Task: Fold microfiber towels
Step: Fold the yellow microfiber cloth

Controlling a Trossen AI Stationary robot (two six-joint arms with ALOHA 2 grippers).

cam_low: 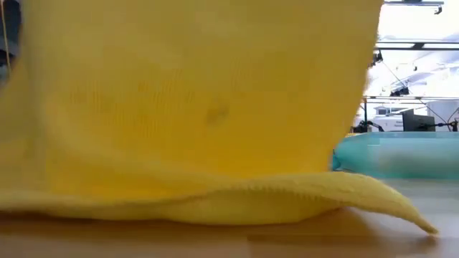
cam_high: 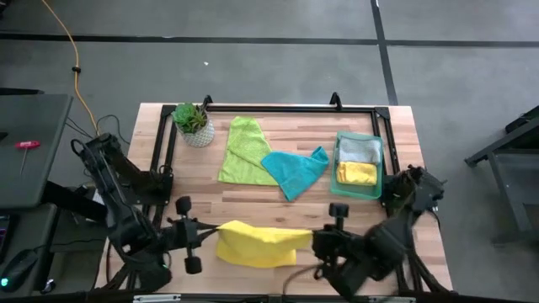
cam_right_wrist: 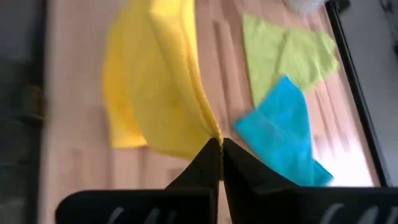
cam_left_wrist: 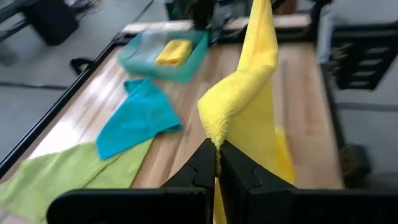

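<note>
The biggest danger for you is that one corner slips out while the yellow towel (cam_high: pixel 253 242) hangs stretched between both arms; then the fold will land crooked on the counter (cam_high: pixel 295 126). The left gripper (cam_left_wrist: pixel 217 154) and the right gripper (cam_right_wrist: pixel 221 144) each have their jaws closed on a pinch of this towel at the upper edge. The lime towel (cam_high: pixel 242 151) and the teal towel (cam_high: pixel 293 170) lie unfolded behind it, touching each other

The big yellow towel (cam_low: pixel 193 107) fills my low view and hides almost all the table behind it.
</note>
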